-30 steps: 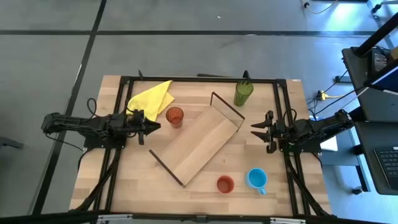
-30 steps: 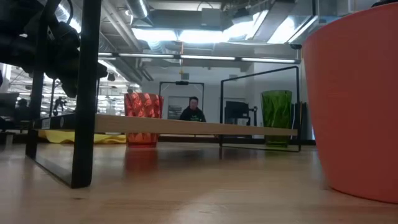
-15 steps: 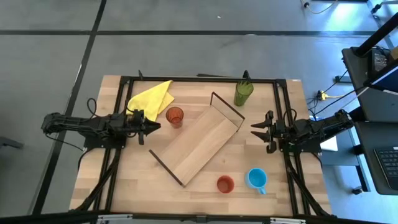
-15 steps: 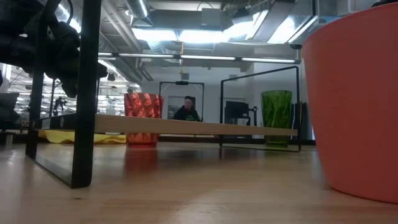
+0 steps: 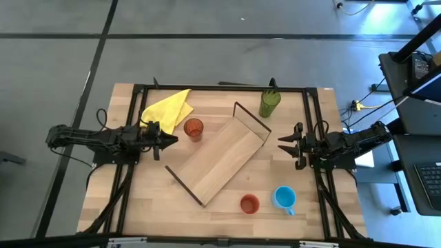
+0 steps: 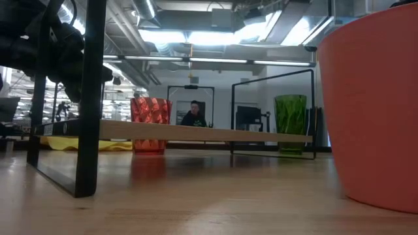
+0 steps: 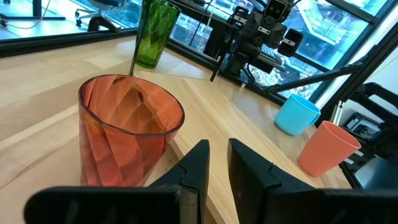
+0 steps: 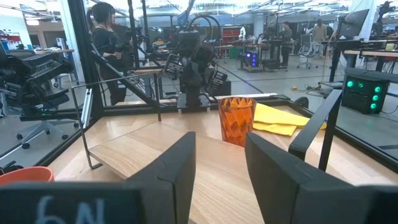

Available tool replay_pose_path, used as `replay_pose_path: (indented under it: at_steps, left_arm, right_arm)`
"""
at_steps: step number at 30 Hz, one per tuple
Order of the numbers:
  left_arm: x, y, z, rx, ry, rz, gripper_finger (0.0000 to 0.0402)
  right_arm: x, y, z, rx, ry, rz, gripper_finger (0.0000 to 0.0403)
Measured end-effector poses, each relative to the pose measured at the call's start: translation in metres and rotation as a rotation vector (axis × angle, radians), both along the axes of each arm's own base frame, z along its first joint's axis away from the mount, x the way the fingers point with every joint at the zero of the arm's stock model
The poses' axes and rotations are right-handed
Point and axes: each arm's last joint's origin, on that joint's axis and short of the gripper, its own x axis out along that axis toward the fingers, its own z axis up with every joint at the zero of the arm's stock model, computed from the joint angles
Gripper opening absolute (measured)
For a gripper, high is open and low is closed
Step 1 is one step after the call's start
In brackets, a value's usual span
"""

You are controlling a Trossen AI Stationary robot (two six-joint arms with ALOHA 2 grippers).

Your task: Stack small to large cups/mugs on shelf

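Observation:
The shelf lies slantwise on the middle of the table, a black wire frame at each end. The orange-red tumbler stands upright just beyond my left gripper, which is open by a narrow gap and touches nothing; it is also close in the left wrist view. The green tumbler stands near the far edge. The short orange-red cup and the light blue mug stand near the near edge. My right gripper is open, right of the shelf, holding nothing.
A yellow cloth lies at the far left, behind the orange-red tumbler. A black frame rail runs round the table's edges. In the low view the short cup fills the right side. A person shows in the room beyond.

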Motion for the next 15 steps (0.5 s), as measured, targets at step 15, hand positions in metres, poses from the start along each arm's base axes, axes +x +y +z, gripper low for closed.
replay_pose_path:
  at_steps: [15]
  left_arm:
    - [0.0,0.0,0.0,0.0,0.0,0.0,0.0053]
  right_arm:
    - [-0.008,-0.003,0.034,0.142,-0.354,-0.002,0.014]
